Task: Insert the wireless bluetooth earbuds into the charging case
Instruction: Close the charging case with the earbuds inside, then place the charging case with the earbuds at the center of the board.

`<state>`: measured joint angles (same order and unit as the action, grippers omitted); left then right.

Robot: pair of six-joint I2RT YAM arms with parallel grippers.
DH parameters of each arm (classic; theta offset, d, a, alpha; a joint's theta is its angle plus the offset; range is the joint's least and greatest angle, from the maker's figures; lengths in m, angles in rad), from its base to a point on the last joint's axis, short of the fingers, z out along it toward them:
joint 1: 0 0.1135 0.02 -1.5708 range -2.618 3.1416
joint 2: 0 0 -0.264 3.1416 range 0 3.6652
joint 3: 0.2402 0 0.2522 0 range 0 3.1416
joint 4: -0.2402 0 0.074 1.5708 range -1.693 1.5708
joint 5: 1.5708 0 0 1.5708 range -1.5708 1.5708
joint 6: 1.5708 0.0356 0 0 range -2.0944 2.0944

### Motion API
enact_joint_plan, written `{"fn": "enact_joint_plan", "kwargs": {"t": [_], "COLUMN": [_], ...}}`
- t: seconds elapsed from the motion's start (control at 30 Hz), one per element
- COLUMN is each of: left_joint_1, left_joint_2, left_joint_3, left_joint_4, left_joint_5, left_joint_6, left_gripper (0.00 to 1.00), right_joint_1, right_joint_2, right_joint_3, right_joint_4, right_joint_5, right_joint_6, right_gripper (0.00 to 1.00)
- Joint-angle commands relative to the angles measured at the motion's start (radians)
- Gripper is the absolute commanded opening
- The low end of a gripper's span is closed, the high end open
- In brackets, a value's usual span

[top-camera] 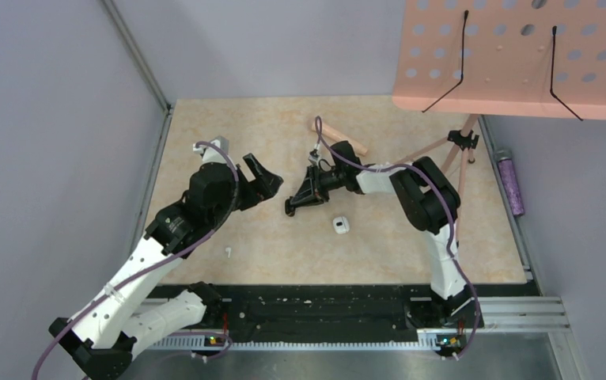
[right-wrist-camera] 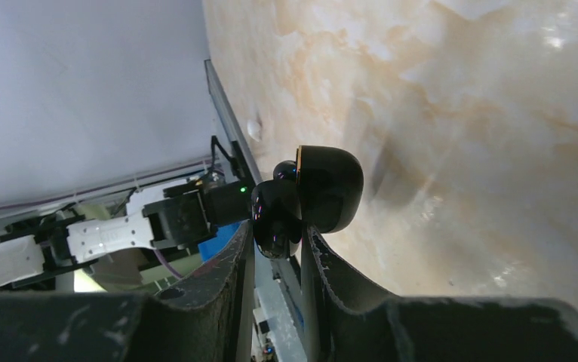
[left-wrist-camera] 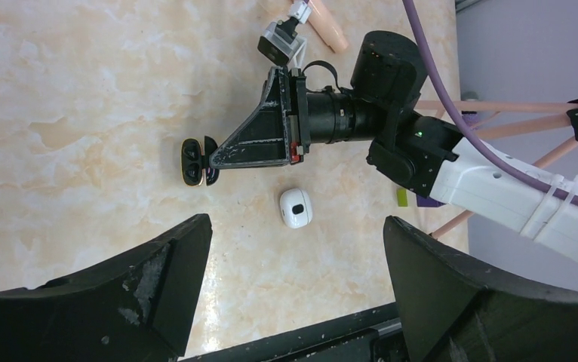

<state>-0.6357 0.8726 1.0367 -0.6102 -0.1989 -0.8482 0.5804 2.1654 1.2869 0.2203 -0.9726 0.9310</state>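
Earbud (top-camera: 228, 252), tiny and white, is lying on the desk (top-camera: 268, 119) at the near left. It's close to the left arm and well apart from everything else. Right tool (left-wrist-camera: 212, 160) is pinching a black charging case (left-wrist-camera: 192, 161) with a gold rim, flipped open, down low around mid-desk. Left tool (top-camera: 263, 180) is spread wide with nothing in it, hanging just left of the case. A small white rounded piece (left-wrist-camera: 296, 208) with a dark spot sits on the desk just near-right of the case, can't tell what it is.
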Motion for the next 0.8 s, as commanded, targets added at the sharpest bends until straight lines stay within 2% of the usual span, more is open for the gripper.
{"fn": "enact_joint_plan", "kwargs": {"t": [0.0, 0.37, 0.57, 0.77], "left_joint_1": [0.007, 0.007, 0.006, 0.007], "left_joint_2": [-0.003, 0.0, 0.009, 0.011], "left_joint_3": [-0.016, -0.029, -0.034, -0.046], "left_joint_4": [0.02, 0.035, 0.044, 0.038], "left_joint_5": [0.004, 0.016, 0.028, 0.019], "left_joint_6": [-0.028, -0.028, -0.026, -0.031], "left_gripper": [0.89, 0.89, 0.89, 0.9], "right_joint_1": [0.0, -0.038, -0.051, -0.108], "right_joint_2": [0.011, -0.018, -0.036, -0.042], "right_joint_3": [0.041, -0.017, 0.008, 0.059], "right_joint_4": [-0.152, -0.258, -0.333, -0.339], "right_joint_5": [0.061, 0.129, 0.231, 0.369], "right_joint_6": [-0.127, -0.209, -0.241, -0.188], "right_gripper": [0.0, 0.0, 0.0, 0.0]}}
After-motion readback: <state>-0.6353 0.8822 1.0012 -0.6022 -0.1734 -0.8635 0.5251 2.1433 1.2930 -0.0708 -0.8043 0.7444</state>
